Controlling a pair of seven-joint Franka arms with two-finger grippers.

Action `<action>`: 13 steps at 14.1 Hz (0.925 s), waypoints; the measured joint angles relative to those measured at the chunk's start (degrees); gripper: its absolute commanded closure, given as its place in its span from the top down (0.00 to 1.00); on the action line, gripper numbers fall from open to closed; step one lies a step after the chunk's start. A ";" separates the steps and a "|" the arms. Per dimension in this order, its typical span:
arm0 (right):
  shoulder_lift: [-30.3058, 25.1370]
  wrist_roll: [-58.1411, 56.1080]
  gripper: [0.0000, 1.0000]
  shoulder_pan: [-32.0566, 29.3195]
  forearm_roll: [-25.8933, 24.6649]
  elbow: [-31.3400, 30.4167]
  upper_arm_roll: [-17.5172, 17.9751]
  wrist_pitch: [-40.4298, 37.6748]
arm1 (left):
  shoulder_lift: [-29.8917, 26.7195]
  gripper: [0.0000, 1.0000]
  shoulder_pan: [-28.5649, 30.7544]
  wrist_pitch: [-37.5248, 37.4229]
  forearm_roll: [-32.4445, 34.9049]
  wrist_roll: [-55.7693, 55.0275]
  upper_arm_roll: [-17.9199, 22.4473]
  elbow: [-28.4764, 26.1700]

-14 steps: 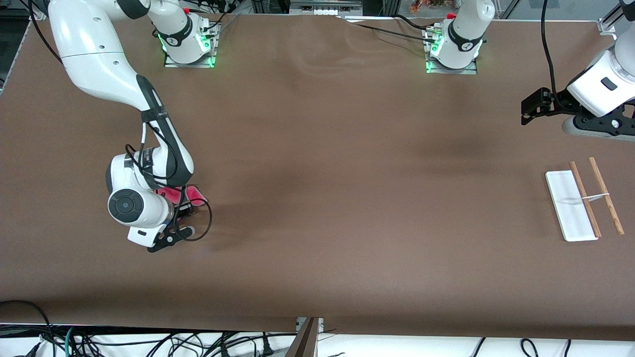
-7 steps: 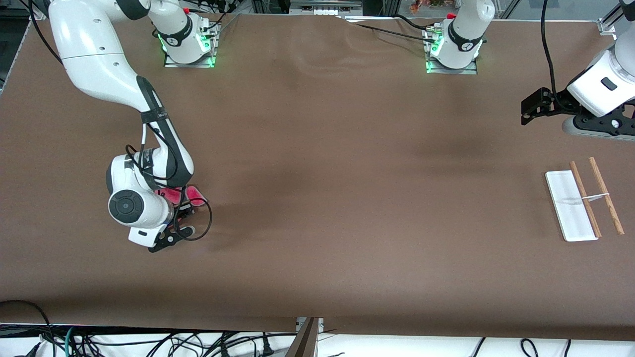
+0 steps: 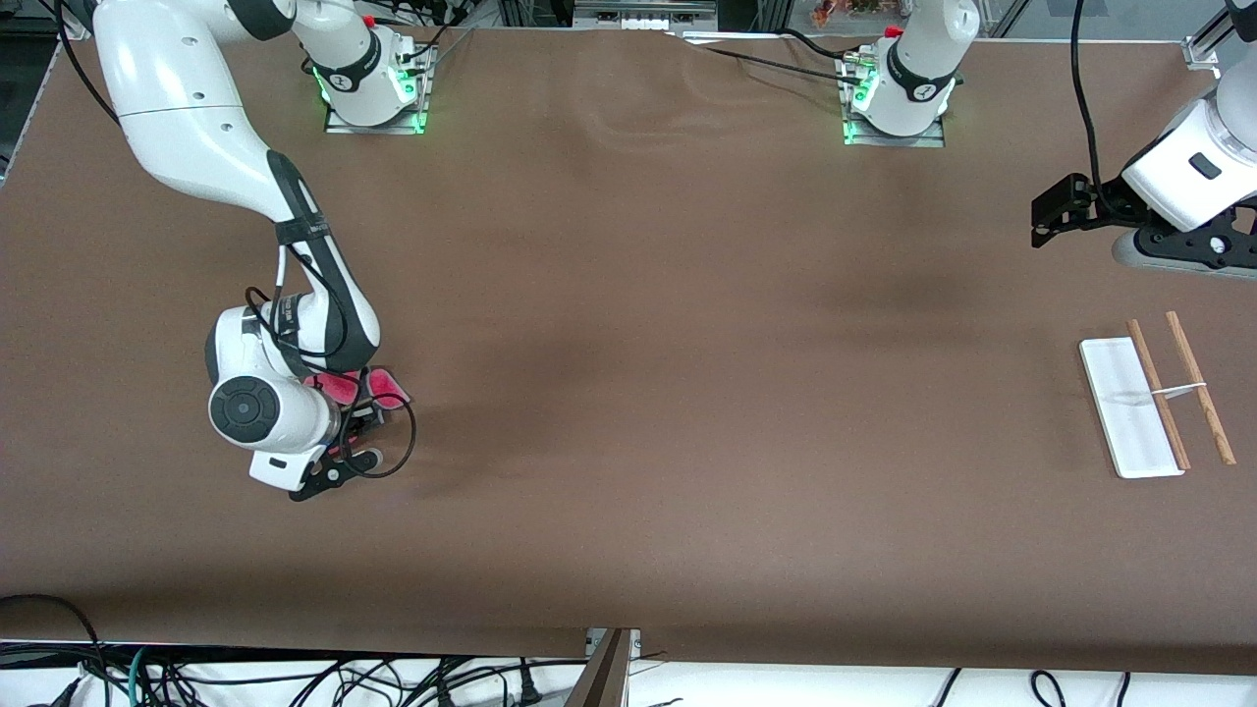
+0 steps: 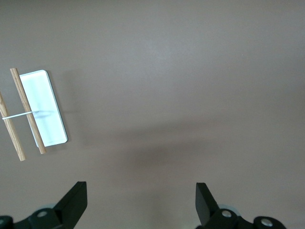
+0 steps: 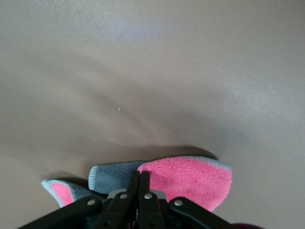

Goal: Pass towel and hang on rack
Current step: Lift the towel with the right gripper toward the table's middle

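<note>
Your right claw (image 5: pixel 141 183) is clenched on the towel (image 5: pixel 188 179), fingers pressed together with the cloth pinched between them. The towel is at the right arm's end of the bench (image 3: pixel 628 324), bunched under the wrist, pink face and grey backing both showing. Whether it is clear of the bench or touching it, I cannot tell; it sits very low either way.

Your left claw (image 4: pixel 138 202) is released, fingers spread wide with nothing between them. It hangs over the left arm's end of the bench, and that arm is waiting.

The rack (image 3: pixel 1155 395) stands at the left arm's end, nearer the front camera than the left claw's position, white base flat, two wooden rods parallel above it. It carries nothing.

Judgement: you are at the pick-up step; neither the handover nor the hanging has begun. Your next move calls for lifting the towel clear and carrying it toward mid-bench, leaving a free edge hanging so the left claw can take it. A bunched cloth offers little margin there.
</note>
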 measured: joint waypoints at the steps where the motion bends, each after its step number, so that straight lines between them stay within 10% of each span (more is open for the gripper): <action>1: -0.23 0.00 0.00 0.01 0.00 0.38 0.01 0.04 | 0.00 1.00 0.00 0.00 0.00 0.00 -0.05 0.00; 13: -12.64 8.11 0.00 10.93 0.93 11.12 8.12 -6.19 | 0.01 1.00 -0.32 0.00 0.00 0.00 -0.75 0.94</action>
